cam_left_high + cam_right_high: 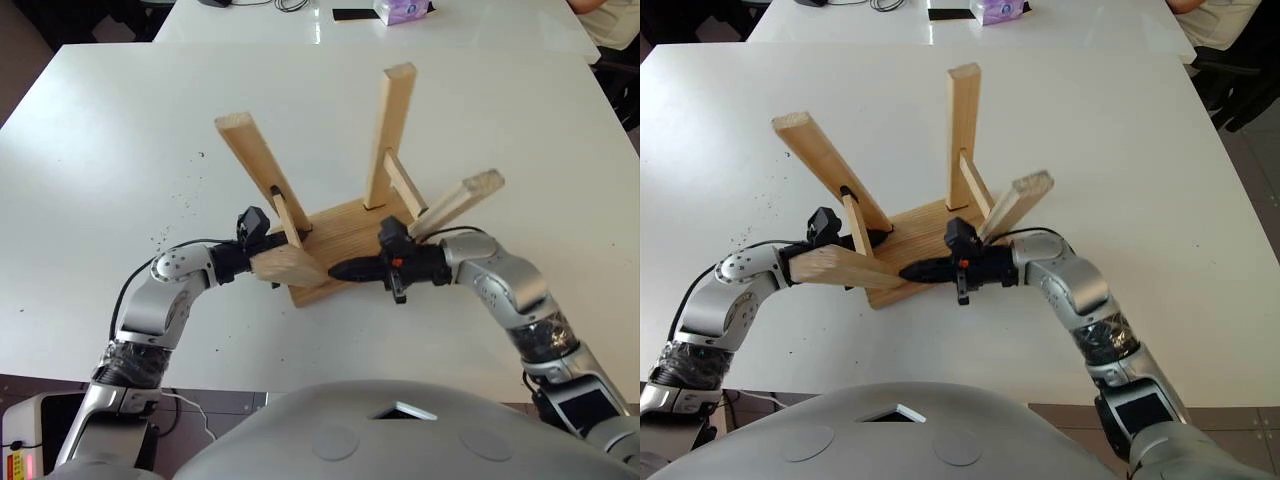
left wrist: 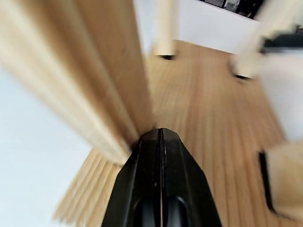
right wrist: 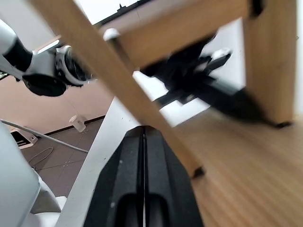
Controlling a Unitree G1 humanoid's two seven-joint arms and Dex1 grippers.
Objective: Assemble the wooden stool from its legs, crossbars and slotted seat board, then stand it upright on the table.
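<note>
White table (image 1: 100,150) carries the stool (image 1: 385,150), upside down on its seat (image 1: 335,230)

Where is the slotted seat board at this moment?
Head views: the seat board lies flat on the white table, near centre, legs sticking up from it, with the right gripper over its near edge.

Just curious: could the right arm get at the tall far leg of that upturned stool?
Probably yes: the right end effector is over the seat board, with bare board between it and the far leg.
</note>
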